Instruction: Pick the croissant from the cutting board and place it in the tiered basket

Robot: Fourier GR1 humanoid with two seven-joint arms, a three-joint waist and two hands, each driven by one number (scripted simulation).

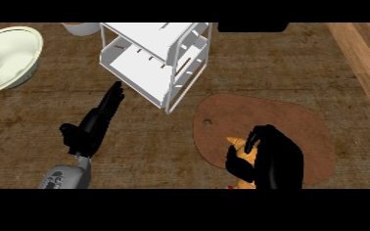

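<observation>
The brown cutting board (289, 122) lies on the counter at the right. On its near part the orange croissant (237, 143) shows only as a small piece, the rest hidden under my right hand (273, 159), whose fingers and thumb curl round it. The white tiered basket (155, 58) stands at the top middle, left of the board's far end. My left hand (94, 122) rests at the lower left with straight fingers pointing up toward the basket, holding nothing.
A pale green bowl (14, 56) sits at the left edge. A small whitish container (81, 27) shows at the top beside the basket, and a black object (253, 27) at the top right. A lighter wooden strip (354, 49) runs along the right side.
</observation>
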